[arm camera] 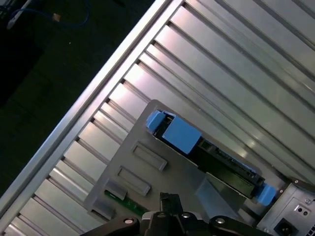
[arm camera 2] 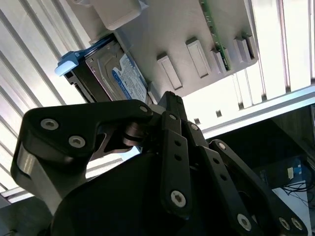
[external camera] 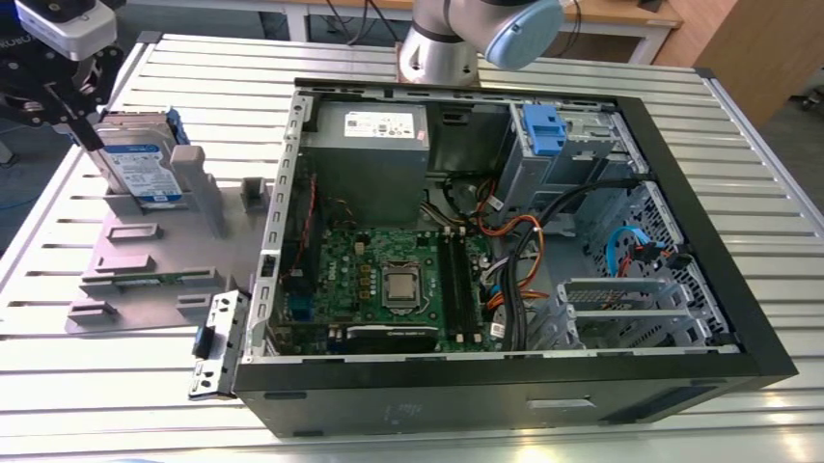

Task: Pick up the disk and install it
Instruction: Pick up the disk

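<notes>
In the exterior view the gripper, spread or pressed together unclear, hangs just beside the upright disk. The first wrist view shows its blue-framed edge.

Legible text: none. Entry 1: white-and-blue label on the face of the disk, just beside the gripper; print too small to make out, also in the second wrist view. Entry 2: white label on the power supply inside the computer case, well apart from the gripper; print unreadable.
</notes>
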Tool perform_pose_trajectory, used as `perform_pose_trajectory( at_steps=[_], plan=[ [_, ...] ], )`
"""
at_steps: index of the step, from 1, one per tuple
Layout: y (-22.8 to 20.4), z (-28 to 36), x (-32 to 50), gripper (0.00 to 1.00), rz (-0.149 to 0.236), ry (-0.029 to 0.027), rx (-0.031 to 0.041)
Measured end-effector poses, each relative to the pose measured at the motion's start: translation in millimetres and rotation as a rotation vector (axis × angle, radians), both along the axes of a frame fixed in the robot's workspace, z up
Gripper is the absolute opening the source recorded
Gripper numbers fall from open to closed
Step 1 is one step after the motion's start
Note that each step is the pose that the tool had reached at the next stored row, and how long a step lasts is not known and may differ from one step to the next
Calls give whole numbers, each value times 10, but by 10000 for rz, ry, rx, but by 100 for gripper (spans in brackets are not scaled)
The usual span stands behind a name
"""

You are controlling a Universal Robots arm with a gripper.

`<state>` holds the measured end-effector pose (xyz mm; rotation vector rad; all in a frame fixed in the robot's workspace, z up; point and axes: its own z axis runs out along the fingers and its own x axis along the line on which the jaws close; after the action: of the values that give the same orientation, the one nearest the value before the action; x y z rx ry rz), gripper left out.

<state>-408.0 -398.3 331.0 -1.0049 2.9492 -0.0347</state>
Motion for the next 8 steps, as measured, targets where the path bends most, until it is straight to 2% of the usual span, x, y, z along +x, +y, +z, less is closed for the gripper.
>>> perform_pose_trajectory(
  at_steps=[8],
  plan=[
    [0, 0, 0, 11, 528, 0, 0]
  ],
)
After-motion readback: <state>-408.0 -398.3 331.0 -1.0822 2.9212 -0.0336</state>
